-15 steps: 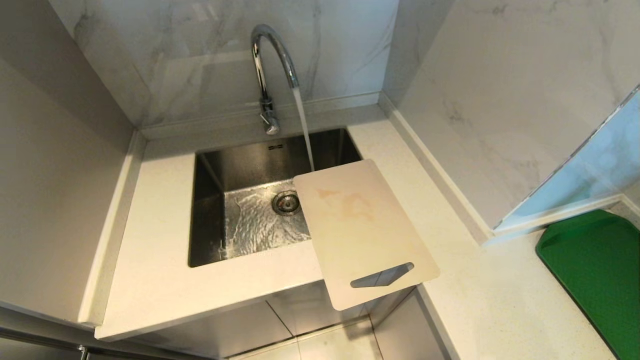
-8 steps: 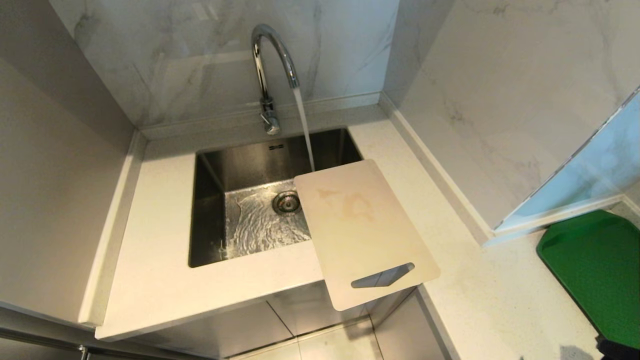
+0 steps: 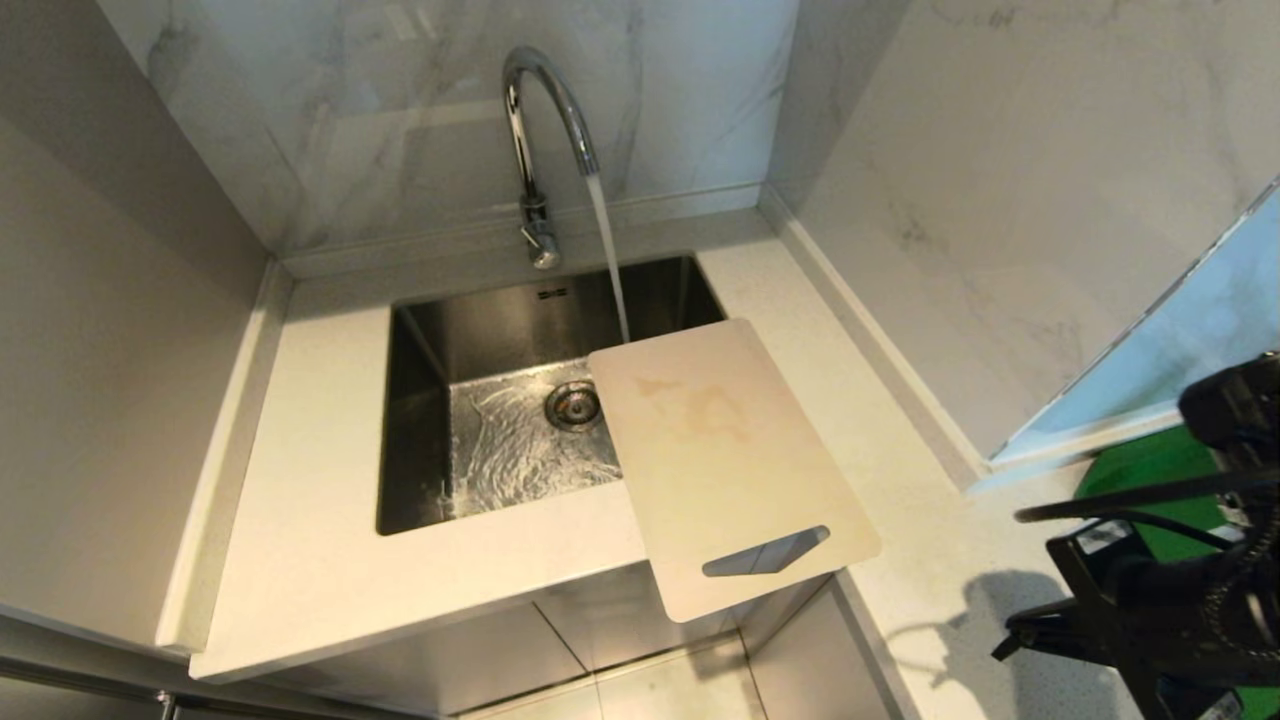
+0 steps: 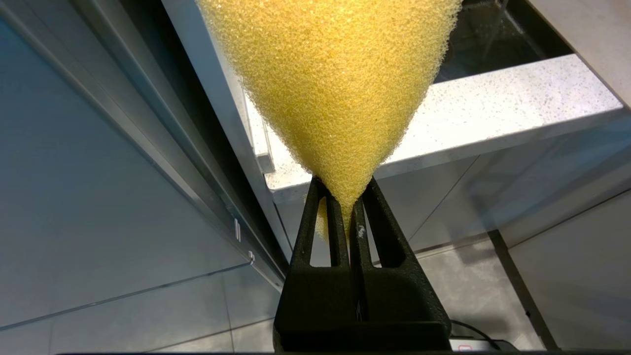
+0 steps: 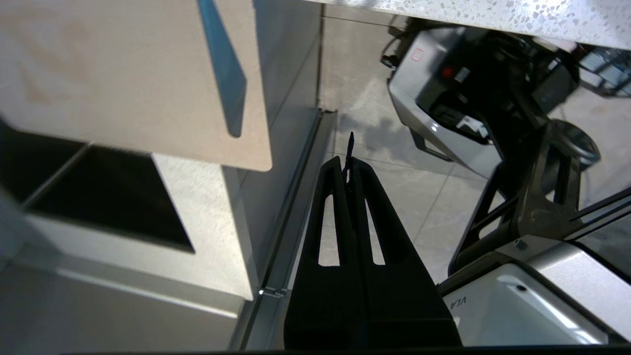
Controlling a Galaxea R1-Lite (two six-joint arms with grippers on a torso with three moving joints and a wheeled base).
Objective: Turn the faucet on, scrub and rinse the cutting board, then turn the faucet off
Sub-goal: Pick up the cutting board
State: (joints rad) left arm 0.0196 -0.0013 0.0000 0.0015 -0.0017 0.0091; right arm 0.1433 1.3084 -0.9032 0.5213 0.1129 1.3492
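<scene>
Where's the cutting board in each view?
Head view: cutting board centre, bridging the sink corner, handle end overhanging the counter.
Left wrist view: partly in it, at the top right corner.
Right wrist view: along one picture edge, blurred.
Shared landmark, head and right wrist: its slot handle.

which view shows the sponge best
The left wrist view: the yellow sponge fills it, pinched in the left claw. The head and right wrist views show no sponge.

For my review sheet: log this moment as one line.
faucet: running | cutting board: on counter, overhanging sink | left gripper: shut on sponge | right gripper: shut, empty
</scene>
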